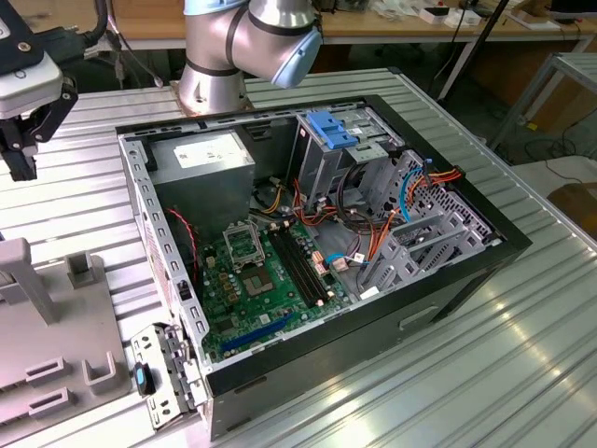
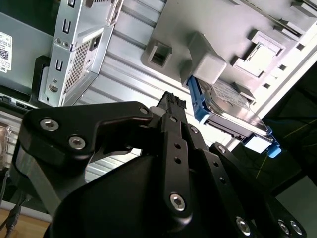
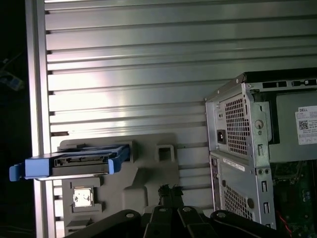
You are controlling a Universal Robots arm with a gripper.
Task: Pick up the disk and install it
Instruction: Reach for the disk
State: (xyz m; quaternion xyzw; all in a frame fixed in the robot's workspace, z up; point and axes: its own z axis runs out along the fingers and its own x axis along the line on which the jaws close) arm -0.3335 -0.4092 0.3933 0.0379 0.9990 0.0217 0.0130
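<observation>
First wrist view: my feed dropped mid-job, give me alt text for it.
The disk, seen edge-on in its light-blue bracket, rests on a grey holder on the ribbed metal table, not yet picked up. The black gripper is apart from it, and the computer case stands beside the holder.

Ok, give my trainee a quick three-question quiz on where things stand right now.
1. True or false: the disk already sits inside the computer case.
2. The disk's rail bracket is: A) red B) light blue C) yellow.
3. Fill in: in the exterior view, the grey fixture stands on the case's ____ side.

Key:
1. False. The disk lies on the grey fixture, apart from the gripper.
2. B.
3. The exterior view's left.
</observation>
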